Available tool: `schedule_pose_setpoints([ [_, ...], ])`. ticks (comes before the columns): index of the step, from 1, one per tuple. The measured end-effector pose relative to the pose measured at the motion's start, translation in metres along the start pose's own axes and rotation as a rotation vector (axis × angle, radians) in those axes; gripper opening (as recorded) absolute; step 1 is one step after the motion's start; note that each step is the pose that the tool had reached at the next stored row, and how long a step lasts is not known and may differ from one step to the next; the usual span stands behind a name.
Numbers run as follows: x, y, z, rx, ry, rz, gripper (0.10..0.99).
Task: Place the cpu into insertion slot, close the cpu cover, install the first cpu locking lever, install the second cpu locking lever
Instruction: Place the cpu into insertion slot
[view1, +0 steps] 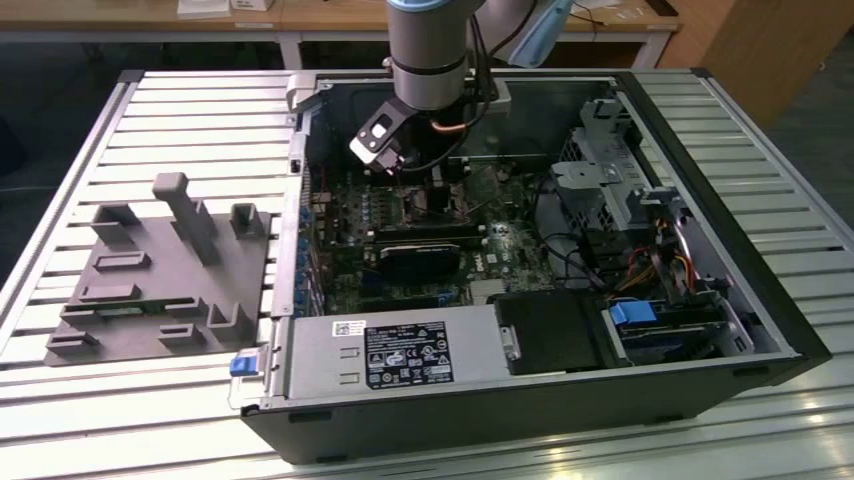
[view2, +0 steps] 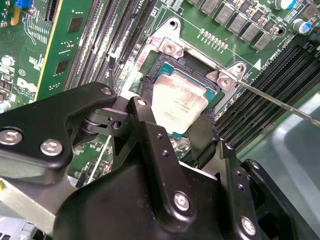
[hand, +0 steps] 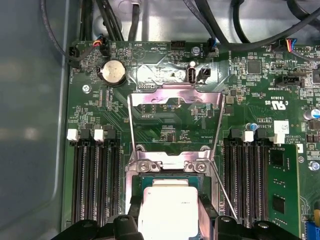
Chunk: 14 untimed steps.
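Down inside the open computer case (view1: 534, 420), on the slatted tabletop (view1: 200, 110): the arm (view1: 430, 50), standing almost vertical over the green motherboard (hand: 240, 110). Gripping the cpu (view2: 177, 100) with the pincer (view2: 170, 119) clenched on two opposite edges, one black finger (view2: 145, 120) on each side of the dull silver top in both wrist views. Squarely over the insertion slot (view2: 194, 67), within its dark frame, a strip of green substrate showing along one edge. Impossible to tell whether fully seated or held just above the contacts.

Beyond the slot in the first wrist view, the cpu cover (hand: 150, 96), hinged open and well clear of the chip, green board visible through its square cut-out. Hinge plate with two screws (hand: 170, 165) just beside the cpu's far edge.

From one screw corner of the slot, a thin locking lever (view2: 280, 102), unlatched, slanting out across the long black memory slots (hand: 92, 185). Near the board's far edge, a coin cell battery (hand: 113, 71). Past the other bank of memory slots, a green expansion card (hand: 282, 185).

Toward the exterior view's left of the case, a grey moulded fixture (view1: 160, 270) on the tabletop. Along the case's near side, a silver power supply (view1: 387, 355). Close to the pincer on the board, a black block (view1: 424, 258).
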<state>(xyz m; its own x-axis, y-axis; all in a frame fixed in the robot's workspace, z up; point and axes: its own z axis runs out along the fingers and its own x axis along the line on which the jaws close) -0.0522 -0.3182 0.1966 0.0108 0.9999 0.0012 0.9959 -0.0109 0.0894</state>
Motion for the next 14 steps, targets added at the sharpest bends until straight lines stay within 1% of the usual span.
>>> schedule_pose_setpoints([
  [14, -0.0011, -0.0013, 0.0008, 0.000, -0.0016, 0.021, 0.533],
])
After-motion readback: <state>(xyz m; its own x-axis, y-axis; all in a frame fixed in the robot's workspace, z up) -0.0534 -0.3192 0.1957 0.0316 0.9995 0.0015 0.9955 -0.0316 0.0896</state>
